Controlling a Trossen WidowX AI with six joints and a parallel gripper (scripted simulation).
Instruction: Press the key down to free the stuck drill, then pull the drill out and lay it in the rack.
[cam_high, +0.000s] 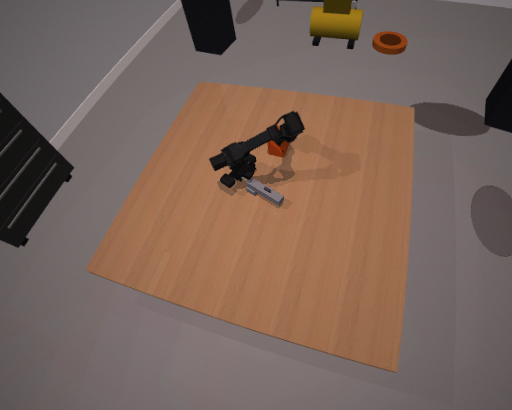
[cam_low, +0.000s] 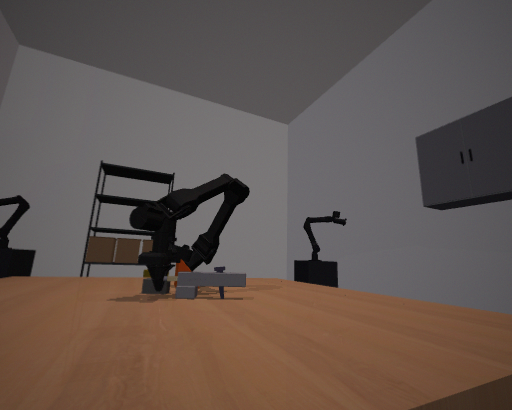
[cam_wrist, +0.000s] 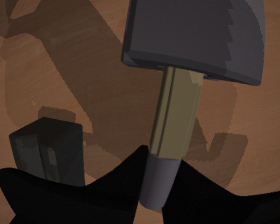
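Observation:
A grey holder (cam_high: 267, 193) (cam_low: 212, 279) (cam_wrist: 195, 35) lies lengthwise on the wooden table. A dark blue key (cam_high: 267, 189) (cam_low: 219, 269) has its head just above the holder's top; its lower end shows beneath. The drill has a yellowish body (cam_wrist: 179, 115) (cam_low: 171, 278) sticking out of the holder's end and a grey cylindrical tip (cam_wrist: 159, 187). Its other end is hidden inside. My gripper (cam_high: 241, 177) (cam_low: 159, 281) (cam_wrist: 153, 152) is shut on the drill's grey end. I cannot tell for certain which object is the rack.
A dark block (cam_low: 149, 287) (cam_wrist: 50, 150) stands just beside my fingers, left of them in the wrist view. An orange angular piece (cam_high: 277, 148) (cam_low: 182, 270) stands behind the holder, near the arm. The wooden table (cam_high: 240, 260) extends around them.

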